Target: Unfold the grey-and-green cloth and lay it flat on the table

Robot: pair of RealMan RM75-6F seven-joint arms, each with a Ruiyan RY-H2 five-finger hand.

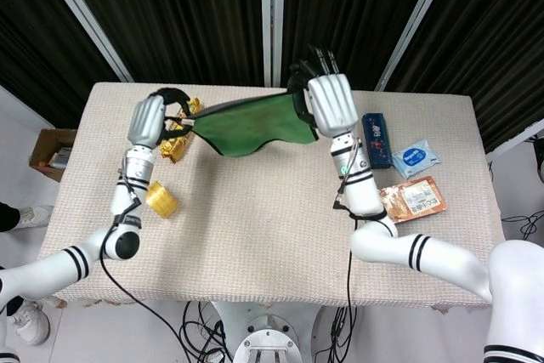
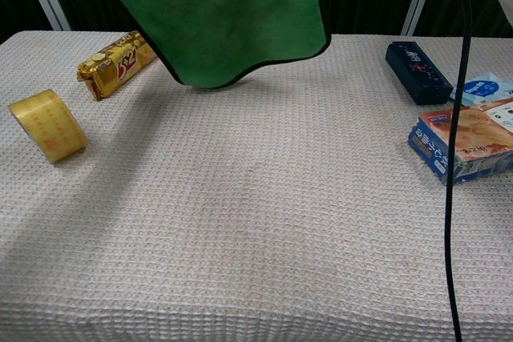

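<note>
The cloth (image 1: 246, 125) hangs spread out in the air above the far half of the table, its green side showing with a dark edge. My left hand (image 1: 150, 120) grips its left corner and my right hand (image 1: 330, 102) grips its right corner, both raised well above the table (image 1: 255, 227). In the chest view the cloth (image 2: 228, 18) hangs from the top edge, its lower hem sagging just above the tabletop; both hands are out of that frame.
A gold snack bar (image 2: 116, 63) and a yellow tape roll (image 2: 48, 124) lie on the left. A dark blue box (image 2: 415, 71), a blue-white packet (image 2: 483, 90) and an orange-blue carton (image 2: 469, 140) lie on the right. A black cable (image 2: 450, 198) hangs at the right.
</note>
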